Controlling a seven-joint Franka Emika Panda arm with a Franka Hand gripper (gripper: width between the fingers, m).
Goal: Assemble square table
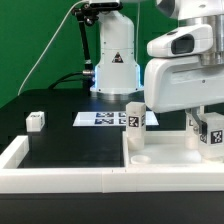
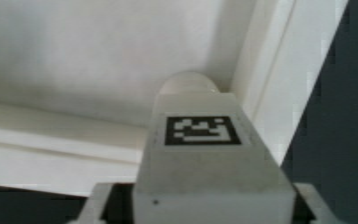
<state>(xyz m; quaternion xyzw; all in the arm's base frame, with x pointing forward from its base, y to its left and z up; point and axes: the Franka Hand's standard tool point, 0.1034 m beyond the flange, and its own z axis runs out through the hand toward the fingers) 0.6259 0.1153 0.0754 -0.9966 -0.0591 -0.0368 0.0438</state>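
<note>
Bench [image 1: 60, 145] black (marker board [image 1: 100, 119] on it), green wall [image 1: 30, 40] behind, pincer [image 1: 210, 128] gripping tagged leg [image 2: 197, 130].

The exterior camera is sitting low near the border wall [image 1: 60, 180], facing across the worktop [image 1: 60, 140] toward the arm's base [image 1: 112, 65]. The wrist camera is peering very closely at a tagged leg [image 2: 199, 120] and the white slab [image 2: 87, 60], both also showing at the exterior view's right.

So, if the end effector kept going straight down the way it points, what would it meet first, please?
The tagged leg in the end effector would land first on the square tabletop, near its edge by the wrist view; the gap between them is hard to judge.
</note>
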